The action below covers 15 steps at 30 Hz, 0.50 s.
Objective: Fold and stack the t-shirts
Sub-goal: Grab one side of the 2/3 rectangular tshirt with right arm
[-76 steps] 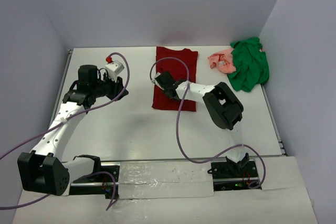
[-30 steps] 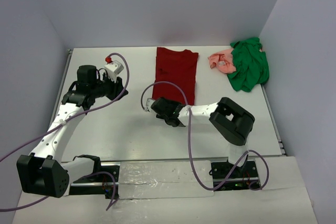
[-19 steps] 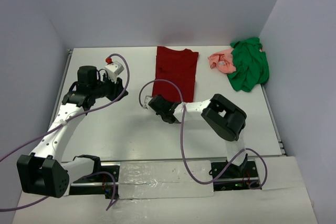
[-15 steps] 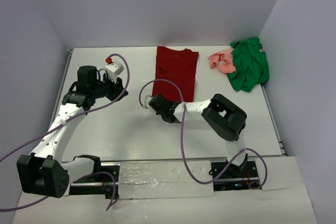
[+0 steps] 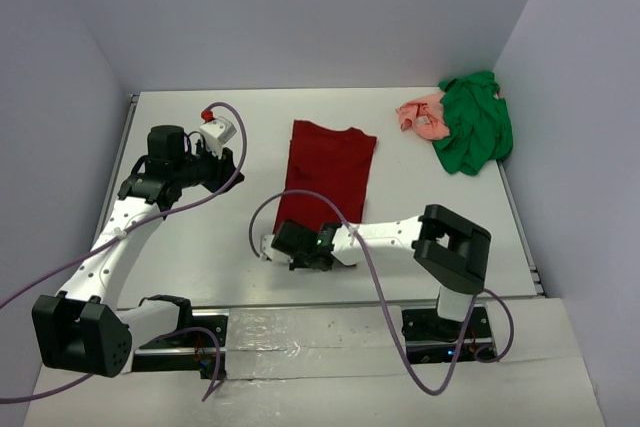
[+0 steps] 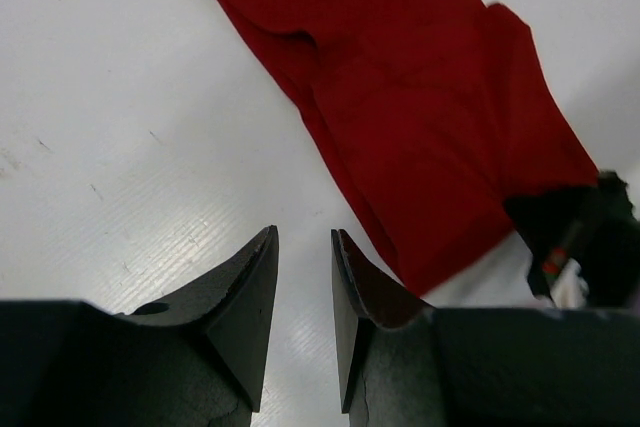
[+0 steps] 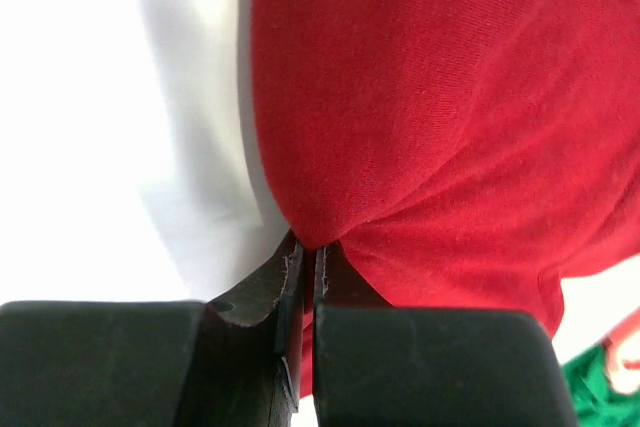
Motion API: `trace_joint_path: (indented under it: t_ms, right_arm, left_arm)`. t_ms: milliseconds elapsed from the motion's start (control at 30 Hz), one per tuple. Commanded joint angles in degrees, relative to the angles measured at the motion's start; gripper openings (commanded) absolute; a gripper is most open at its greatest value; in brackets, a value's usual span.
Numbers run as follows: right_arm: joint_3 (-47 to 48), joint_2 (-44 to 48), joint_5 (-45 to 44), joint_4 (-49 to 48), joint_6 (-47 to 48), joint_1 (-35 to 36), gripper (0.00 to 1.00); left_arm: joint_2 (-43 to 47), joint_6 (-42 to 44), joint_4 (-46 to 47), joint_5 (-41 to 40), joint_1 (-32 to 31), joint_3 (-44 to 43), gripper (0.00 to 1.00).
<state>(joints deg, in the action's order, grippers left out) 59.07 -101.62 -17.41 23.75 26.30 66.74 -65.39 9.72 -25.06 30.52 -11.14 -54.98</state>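
Note:
The maroon t-shirt (image 5: 331, 169) lies folded into a long strip in the middle of the table. My right gripper (image 5: 298, 241) is shut on the middle of its near edge, low at the table; the cloth is pinched between the fingers in the right wrist view (image 7: 307, 252). The maroon t-shirt fills the upper right of that view (image 7: 430, 97). My left gripper (image 5: 230, 160) is open and empty, held above bare table left of the shirt (image 6: 420, 97). The green t-shirt (image 5: 475, 129) and the salmon-pink t-shirt (image 5: 420, 115) lie crumpled together at the far right.
Walls close the table at the back and on both sides. A purple cable (image 5: 300, 197) loops over the near part of the maroon shirt. Taped boards (image 5: 310, 332) run along the near edge between the arm bases.
My right gripper has dragged the maroon shirt's near end toward the table's near edge and a little left; the whole shirt has slid nearer. The left arm has not moved.

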Motion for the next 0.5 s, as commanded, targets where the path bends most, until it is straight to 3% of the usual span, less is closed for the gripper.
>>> trace_joint_path:
  t_ms: [0,200,467]
  right_arm:
    - [0.4,6.2,8.8,11.3,-5.1,3.8,0.00]
    - [6.0,11.0,15.3,19.7,-9.9,10.1,0.00]
    - [10.9,12.2,5.3,18.0,-6.2,5.8,0.00]
  left_arm:
    - [1.3,0.8,0.4,1.4,0.4,-1.3,0.37]
    - [2.5,0.7,-0.5,2.4,0.4,-1.9,0.37]
    - [2.5,0.8,-1.2,3.1,0.4,-2.2,0.37]
